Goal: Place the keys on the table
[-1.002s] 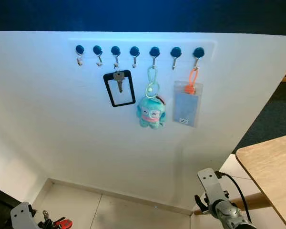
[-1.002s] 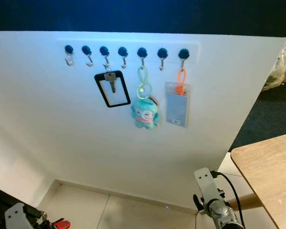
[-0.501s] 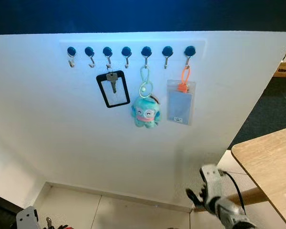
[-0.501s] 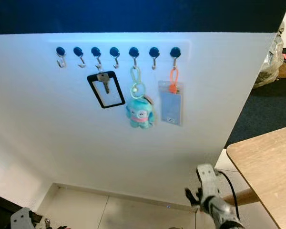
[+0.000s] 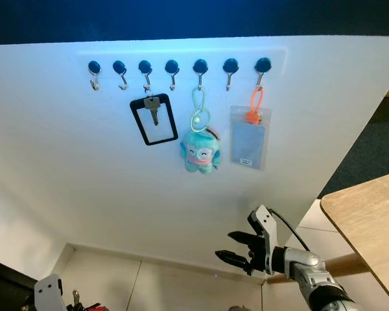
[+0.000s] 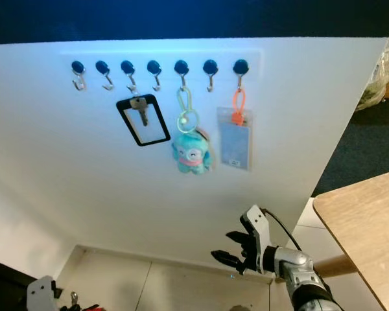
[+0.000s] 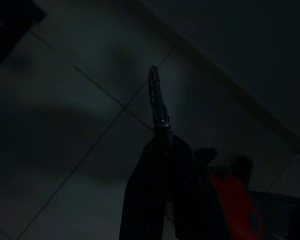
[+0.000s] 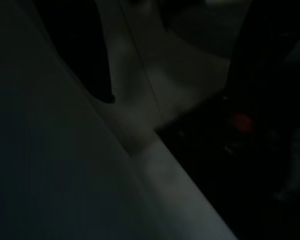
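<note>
Down by my left side, my left gripper hangs low over the tiled floor, and its dark fingers are pinched together on the keys: a slim metal clip juts out past the fingertips, and a red tag sits just beside the fingers. From my head I catch only the silver bracket of that arm and a bit of the red tag at the lower edge. My right gripper is raised in front of the white wall, its two black fingers spread apart and holding nothing. Above it on the wall runs a row of hooks, with a black card frame holding a single key, a teal plush toy and a clear badge holder on an orange loop. Off to the right of my right gripper is the wooden table, well apart from the keys.
</note>
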{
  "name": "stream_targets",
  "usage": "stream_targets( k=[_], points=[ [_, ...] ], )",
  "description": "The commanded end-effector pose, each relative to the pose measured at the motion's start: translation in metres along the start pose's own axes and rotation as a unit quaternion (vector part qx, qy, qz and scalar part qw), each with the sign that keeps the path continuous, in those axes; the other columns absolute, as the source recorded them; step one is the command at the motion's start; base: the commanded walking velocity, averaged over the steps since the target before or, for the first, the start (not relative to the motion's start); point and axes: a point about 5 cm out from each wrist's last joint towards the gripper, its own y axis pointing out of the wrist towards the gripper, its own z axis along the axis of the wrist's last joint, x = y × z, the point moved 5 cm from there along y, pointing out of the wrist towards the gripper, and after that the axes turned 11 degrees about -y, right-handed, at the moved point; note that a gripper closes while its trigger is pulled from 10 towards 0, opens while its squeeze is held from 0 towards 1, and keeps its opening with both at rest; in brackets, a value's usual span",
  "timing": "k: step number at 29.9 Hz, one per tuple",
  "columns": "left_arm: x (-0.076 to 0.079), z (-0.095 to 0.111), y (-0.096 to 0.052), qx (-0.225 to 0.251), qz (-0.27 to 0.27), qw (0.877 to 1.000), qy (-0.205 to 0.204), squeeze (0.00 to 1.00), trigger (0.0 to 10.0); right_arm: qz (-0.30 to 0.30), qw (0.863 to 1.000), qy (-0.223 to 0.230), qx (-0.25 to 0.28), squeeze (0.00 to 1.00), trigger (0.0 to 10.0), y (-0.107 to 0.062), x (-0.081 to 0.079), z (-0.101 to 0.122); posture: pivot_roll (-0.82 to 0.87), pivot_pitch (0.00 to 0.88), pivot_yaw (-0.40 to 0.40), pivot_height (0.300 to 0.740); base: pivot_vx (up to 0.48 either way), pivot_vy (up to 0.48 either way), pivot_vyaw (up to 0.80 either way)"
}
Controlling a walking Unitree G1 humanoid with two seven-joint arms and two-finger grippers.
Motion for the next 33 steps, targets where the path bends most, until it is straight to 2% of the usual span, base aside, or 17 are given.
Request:
stream_targets(
  k=[1,2,3,4,5,6,7,9,11,14,17,22,26,28,29,31,33],
  points=[
    [-0.002,-0.005,-0.001,-0.007,0.004,1.000,0.008,0.00,10.0,0.047,0.998,-0.011,0.051,0.00,10.0,0.005,-0.012,0.029,-0.12,0.090,0.118,0.740,0.000,0.000,0.00],
    [-0.002,-0.005,-0.001,-0.008,0.004,1.000,0.009,0.00,10.0,0.062,0.995,-0.021,0.077,0.00,10.0,0.003,-0.017,0.045,-0.12,0.090,0.118,0.740,0.000,0.000,0.00],
    [-0.002,-0.005,-0.001,-0.008,0.004,1.000,0.009,0.00,10.0,0.062,0.995,-0.021,0.077,0.00,10.0,0.003,-0.017,0.045,-0.12,0.090,0.118,0.740,0.000,0.000,0.00],
    [-0.001,-0.006,-0.001,-0.010,0.004,1.000,0.010,0.00,10.0,0.080,0.990,-0.036,0.109,0.00,10.0,-0.002,-0.027,0.067,-0.13,0.093,0.121,0.740,0.000,0.000,0.00],
    [-0.001,-0.008,0.000,-0.013,0.005,1.000,0.013,0.00,10.0,0.087,0.988,-0.040,0.123,0.00,10.0,-0.007,-0.032,0.076,-0.13,0.093,0.121,0.740,0.000,0.000,0.00],
    [-0.001,-0.008,0.000,-0.013,0.005,1.000,0.013,0.00,10.0,0.087,0.988,-0.040,0.123,0.00,10.0,-0.007,-0.032,0.076,-0.13,0.093,0.121,0.740,0.000,0.000,0.00],
    [0.000,-0.010,0.000,-0.019,0.005,1.000,0.019,0.00,10.0,0.104,0.982,-0.049,0.149,0.00,10.0,-0.018,-0.042,0.092,-0.13,0.093,0.121,0.740,0.000,0.000,0.00],
    [0.000,-0.011,0.000,-0.020,0.005,1.000,0.021,0.00,10.0,0.109,0.981,-0.052,0.155,0.00,10.0,-0.022,-0.046,0.097,-0.13,0.093,0.121,0.740,0.000,0.000,0.00],
    [0.001,-0.011,0.000,-0.023,0.005,0.999,0.027,0.00,10.0,0.130,0.972,-0.060,0.188,0.00,10.0,-0.042,-0.066,0.118,-0.14,0.090,0.110,0.740,0.000,0.000,0.00],
    [0.001,-0.011,0.000,-0.022,0.005,0.999,0.027,0.00,10.0,0.140,0.968,-0.062,0.201,0.00,10.0,-0.052,-0.078,0.128,-0.14,0.090,0.110,0.740,0.000,0.000,0.00],
    [0.000,-0.012,0.000,-0.024,0.007,0.999,0.028,0.00,10.0,0.114,0.969,-0.070,0.208,0.00,10.0,-0.071,-0.088,0.138,-0.15,0.084,0.097,0.740,0.000,0.000,0.00],
    [-0.001,-0.016,-0.001,-0.033,0.007,0.999,0.034,0.00,10.0,0.033,0.964,-0.066,0.255,0.00,10.0,-0.101,-0.077,0.156,-0.16,0.079,0.098,0.740,0.000,0.000,0.00],
    [-0.001,-0.017,-0.001,-0.034,0.006,0.999,0.033,0.00,10.0,-0.003,0.961,-0.062,0.268,0.00,10.0,-0.108,-0.068,0.158,-0.16,0.079,0.098,0.740,0.000,0.000,0.00],
    [0.000,-0.017,-0.001,-0.035,0.005,0.999,0.036,0.00,10.0,-0.044,0.953,-0.046,0.297,0.00,10.0,-0.129,-0.058,0.159,-0.17,0.075,0.097,0.740,0.000,0.000,0.00],
    [0.000,-0.017,-0.001,-0.035,0.005,0.999,0.036,0.00,10.0,-0.044,0.953,-0.046,0.297,0.00,10.0,-0.129,-0.058,0.159,-0.17,0.075,0.097,0.740,0.000,0.000,0.00],
    [0.001,-0.017,0.000,-0.037,0.004,0.998,0.040,0.00,10.0,-0.100,0.945,-0.033,0.311,0.00,10.0,-0.152,-0.049,0.156,-0.18,0.074,0.098,0.740,0.000,0.000,0.00],
    [0.001,-0.016,0.000,-0.037,0.004,0.998,0.042,0.00,10.0,-0.126,0.943,-0.034,0.307,0.00,10.0,-0.160,-0.045,0.155,-0.18,0.076,0.108,0.740,0.000,0.000,0.00]
  ],
)
